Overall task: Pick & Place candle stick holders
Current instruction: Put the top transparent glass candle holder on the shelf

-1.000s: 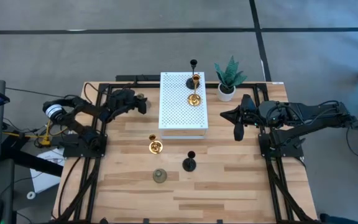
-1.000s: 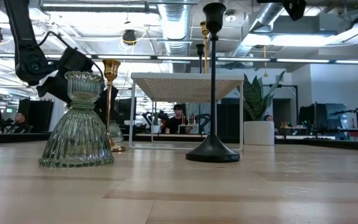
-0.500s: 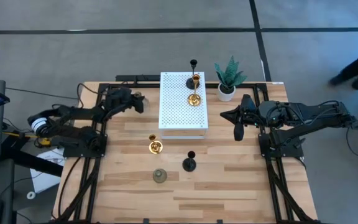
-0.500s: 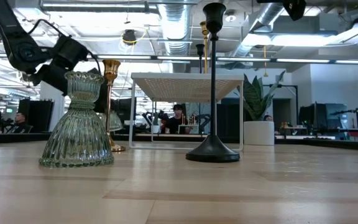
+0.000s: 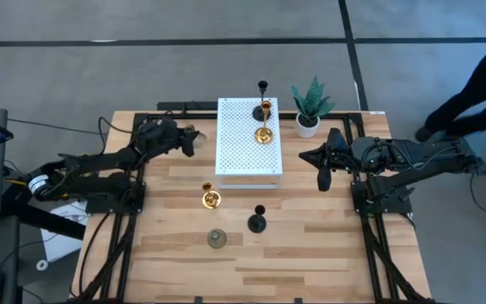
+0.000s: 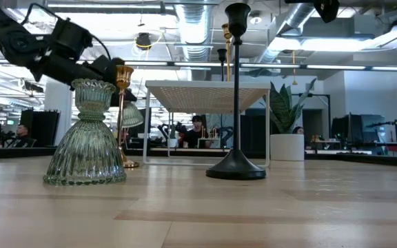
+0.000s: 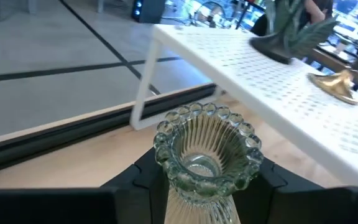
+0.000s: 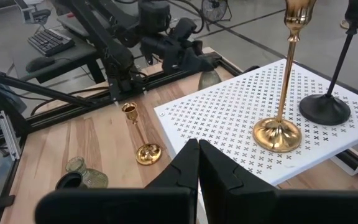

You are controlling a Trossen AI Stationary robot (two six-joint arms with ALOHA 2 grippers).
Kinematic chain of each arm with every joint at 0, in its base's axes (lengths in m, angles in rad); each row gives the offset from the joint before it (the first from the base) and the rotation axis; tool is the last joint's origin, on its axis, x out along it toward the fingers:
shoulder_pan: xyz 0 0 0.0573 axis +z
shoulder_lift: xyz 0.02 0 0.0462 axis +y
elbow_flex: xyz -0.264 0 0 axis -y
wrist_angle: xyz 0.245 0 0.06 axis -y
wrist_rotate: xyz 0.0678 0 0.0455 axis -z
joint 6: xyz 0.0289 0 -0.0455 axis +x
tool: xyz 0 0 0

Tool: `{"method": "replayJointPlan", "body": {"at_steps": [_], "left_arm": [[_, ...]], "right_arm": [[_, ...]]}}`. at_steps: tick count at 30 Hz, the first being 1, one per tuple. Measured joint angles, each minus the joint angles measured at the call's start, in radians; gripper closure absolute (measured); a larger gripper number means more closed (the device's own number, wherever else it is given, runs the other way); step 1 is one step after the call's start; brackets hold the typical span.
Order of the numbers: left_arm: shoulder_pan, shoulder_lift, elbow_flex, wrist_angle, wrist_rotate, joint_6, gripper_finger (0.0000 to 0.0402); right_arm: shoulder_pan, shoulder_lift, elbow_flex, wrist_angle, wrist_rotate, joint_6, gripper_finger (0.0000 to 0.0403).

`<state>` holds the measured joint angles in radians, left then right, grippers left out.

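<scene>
Here, the left gripper [image 5: 186, 138] is closed on a pale grey-green holder [image 7: 205, 152], lifted off the table at the far left, just left of the white perforated riser [image 5: 248, 165]. In the left wrist view its beaded glass rim sits between the 2 dark fingers. On the riser's far right part stand 1 gold holder [image 5: 264, 133] and 1 tall black holder [image 5: 260, 110], close together. On the wooden table [image 5: 310, 245], near of the riser, stand another 3: a second gold holder [image 5: 211, 198] at the left, a second black holder [image 5: 257, 223] to its right and nearer, and a second grey-green holder [image 5: 217, 239] nearest of all. The right gripper [image 5: 321, 171] hangs right of the riser, its fingers pressed together with nothing between them. A potted plant [image 5: 310, 106] stands at the far edge, right of the riser.
</scene>
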<state>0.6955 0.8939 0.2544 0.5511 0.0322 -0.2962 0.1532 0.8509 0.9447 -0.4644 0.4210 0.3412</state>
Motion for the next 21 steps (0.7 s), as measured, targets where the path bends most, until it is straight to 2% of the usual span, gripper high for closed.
{"method": "replayJointPlan", "body": {"at_steps": [6,12,21], "left_arm": [[-0.029,-0.094,0.066,-0.155,-0.036,0.008,0.0270],[-0.073,-0.131,0.191,-0.327,-0.039,0.069,0.0270],[-0.190,-0.135,0.384,-0.422,-0.063,0.090,0.0270]], "right_arm": [[0.000,0.000,0.000,0.000,0.000,0.000,0.0403],[0.000,0.000,0.000,-0.016,0.000,0.000,0.0403],[0.000,0.000,0.000,-0.027,0.000,0.000,0.0403]]}}
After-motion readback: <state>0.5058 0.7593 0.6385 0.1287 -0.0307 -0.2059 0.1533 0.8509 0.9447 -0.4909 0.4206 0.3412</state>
